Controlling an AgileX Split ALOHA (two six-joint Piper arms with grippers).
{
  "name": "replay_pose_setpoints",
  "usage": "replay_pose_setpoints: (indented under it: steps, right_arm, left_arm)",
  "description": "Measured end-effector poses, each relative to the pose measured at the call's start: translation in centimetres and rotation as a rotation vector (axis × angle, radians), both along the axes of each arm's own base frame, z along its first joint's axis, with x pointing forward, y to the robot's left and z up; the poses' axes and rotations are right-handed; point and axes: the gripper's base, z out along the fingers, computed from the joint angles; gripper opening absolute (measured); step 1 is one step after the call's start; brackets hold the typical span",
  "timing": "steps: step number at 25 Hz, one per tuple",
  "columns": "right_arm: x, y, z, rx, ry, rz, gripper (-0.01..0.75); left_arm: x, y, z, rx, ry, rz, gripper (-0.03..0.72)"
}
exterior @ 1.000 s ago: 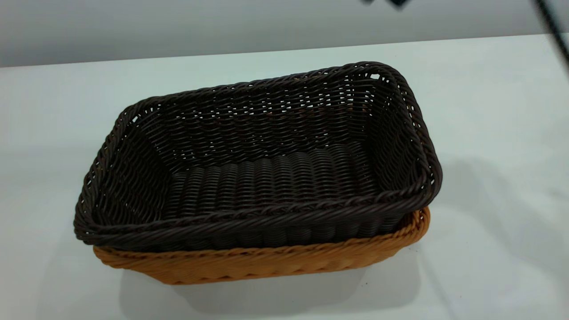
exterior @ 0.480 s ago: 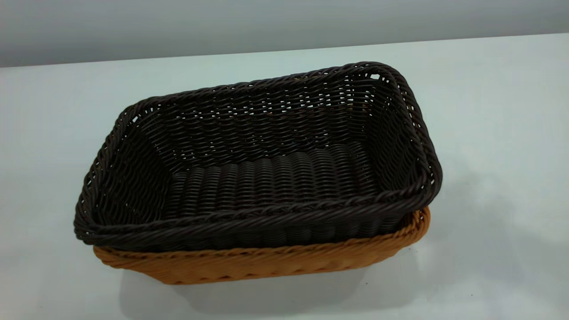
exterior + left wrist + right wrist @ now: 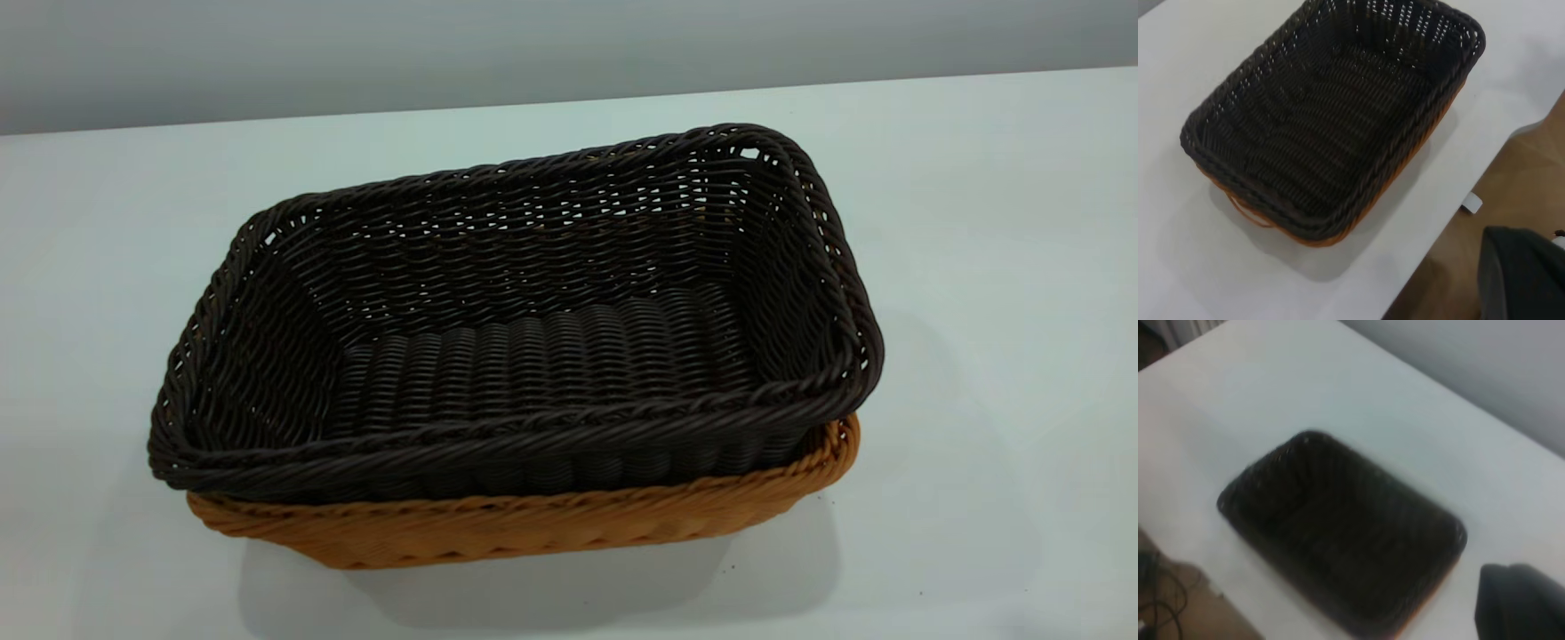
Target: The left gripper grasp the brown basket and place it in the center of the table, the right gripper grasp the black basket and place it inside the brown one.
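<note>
Black basket (image 3: 516, 311) sits nested in brown basket (image 3: 533, 524) mid-frame on the bench (image 3: 978, 222), looks finished; fingers of both grippers show in their wrist views.

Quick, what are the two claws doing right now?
Left gripper: in view, holding nothing visible.
Right gripper: in view too.

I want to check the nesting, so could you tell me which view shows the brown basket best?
The exterior view: the brown basket shows a long side wall and braided rim under the black basket. The left wrist view shows only a thin edge and its loop; the right wrist view shows just an orange sliver.
</note>
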Motion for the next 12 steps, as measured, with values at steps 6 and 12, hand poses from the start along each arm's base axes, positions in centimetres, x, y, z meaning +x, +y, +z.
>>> replay_pose_setpoints:
  steps: [6, 12]
  right_arm:
    - [-4.7, -2.8, -5.4, 0.004, -0.047, -0.041, 0.000]
    - [-7.6, -4.9, -12.3, 0.064, -0.101, -0.134, 0.000]
  left_arm:
    - [-0.8, 0.8, -1.0, -0.015, -0.031, 0.004, -0.001]
    - [-0.8, 0.8, -3.0, -0.002, 0.038, 0.028, -0.001]
